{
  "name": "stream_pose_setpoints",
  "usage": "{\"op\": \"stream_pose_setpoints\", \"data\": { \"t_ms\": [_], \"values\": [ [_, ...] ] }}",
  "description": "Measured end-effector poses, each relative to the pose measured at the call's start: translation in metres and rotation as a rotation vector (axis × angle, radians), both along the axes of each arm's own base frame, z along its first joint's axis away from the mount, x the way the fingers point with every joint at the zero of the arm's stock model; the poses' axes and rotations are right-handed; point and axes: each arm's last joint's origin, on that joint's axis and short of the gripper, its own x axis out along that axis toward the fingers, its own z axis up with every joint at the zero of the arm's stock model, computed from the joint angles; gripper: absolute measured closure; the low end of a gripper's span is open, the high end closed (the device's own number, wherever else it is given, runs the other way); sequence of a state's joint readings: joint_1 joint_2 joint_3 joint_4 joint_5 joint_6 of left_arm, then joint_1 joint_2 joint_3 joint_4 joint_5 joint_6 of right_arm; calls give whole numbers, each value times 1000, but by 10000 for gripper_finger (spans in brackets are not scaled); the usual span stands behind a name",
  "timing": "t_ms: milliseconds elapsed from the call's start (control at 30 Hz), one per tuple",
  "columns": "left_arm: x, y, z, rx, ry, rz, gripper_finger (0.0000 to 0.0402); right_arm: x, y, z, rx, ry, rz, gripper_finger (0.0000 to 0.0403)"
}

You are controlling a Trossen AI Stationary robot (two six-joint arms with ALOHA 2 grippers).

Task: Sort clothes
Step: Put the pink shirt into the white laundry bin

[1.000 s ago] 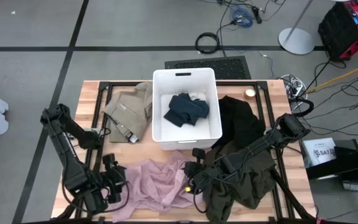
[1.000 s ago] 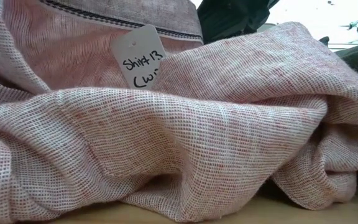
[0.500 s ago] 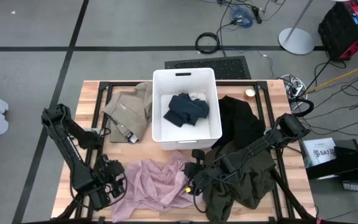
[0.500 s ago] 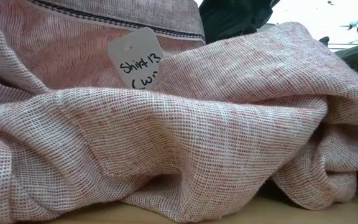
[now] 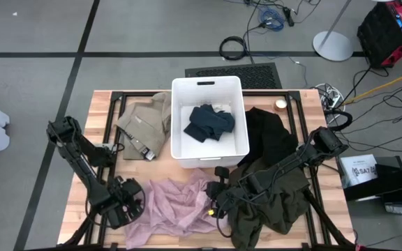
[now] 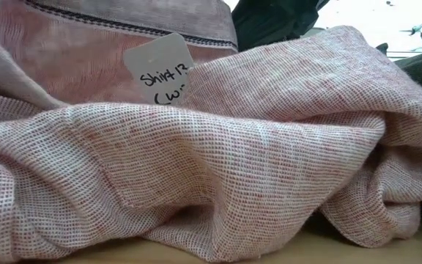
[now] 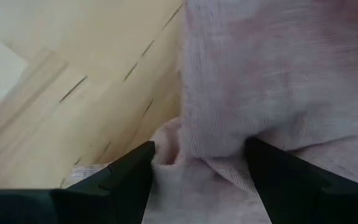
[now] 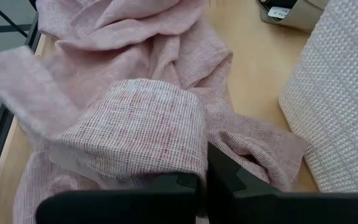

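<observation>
1. My left gripper [image 5: 125, 207] sits at the lower left of the high view, at the left edge of the crumpled pale pink woven shirt [image 5: 176, 206]. In the left wrist view my two dark fingers [image 7: 120, 177] stand spread wide, with a bunched fold of the pink cloth [image 7: 241, 93] lying between them; I cannot tell whether they grip it.
2. My right gripper [image 5: 215, 207] is low in the middle of the high view, at the right edge of the same pink shirt. In the right wrist view its fingers [image 8: 185, 186] are pressed together, and a fold of the pink fabric [image 8: 142, 124] is pinched in them.
3. The pink shirt lies on the pale wooden table [image 5: 103, 104] below the white rectangular plastic bin [image 5: 209, 89], which is in the upper middle of the high view.
4. In the low view the pink cloth [image 6: 218, 169] fills nearly the whole frame, with a white handwritten paper tag [image 6: 160, 70] at upper left of centre.
5. The folded navy blue garment [image 5: 208, 123] rests inside the bin.
6. The tan khaki garment [image 5: 145, 122] lies flat just left of the bin.
7. The black garment [image 5: 271, 139] is spread right of the bin, and the dark olive green garment [image 5: 274, 206] is heaped at lower right, under my right arm.
</observation>
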State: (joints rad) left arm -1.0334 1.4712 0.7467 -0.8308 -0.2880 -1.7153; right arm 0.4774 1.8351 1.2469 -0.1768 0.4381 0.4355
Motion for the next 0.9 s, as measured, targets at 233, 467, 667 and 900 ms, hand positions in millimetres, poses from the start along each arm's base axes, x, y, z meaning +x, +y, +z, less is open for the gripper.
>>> {"op": "stream_pose_setpoints", "data": {
  "t_ms": [233, 467, 667, 900],
  "values": [
    [-5, 12, -17, -49, 117, 47, 158, 0, 0, 0, -1, 0, 1, 403],
    [-4, 10, -19, -49, 103, -63, 315, 0, 0, 0, -2, 0, 1, 403],
    [-1, 7, -15, -22, 77, -125, 383, 0, 0, 0, -5, 0, 4, 403],
    [10, -3, 38, 87, 13, -155, 387, -1, 0, -1, -21, 10, 12, 403]
  ]
}}
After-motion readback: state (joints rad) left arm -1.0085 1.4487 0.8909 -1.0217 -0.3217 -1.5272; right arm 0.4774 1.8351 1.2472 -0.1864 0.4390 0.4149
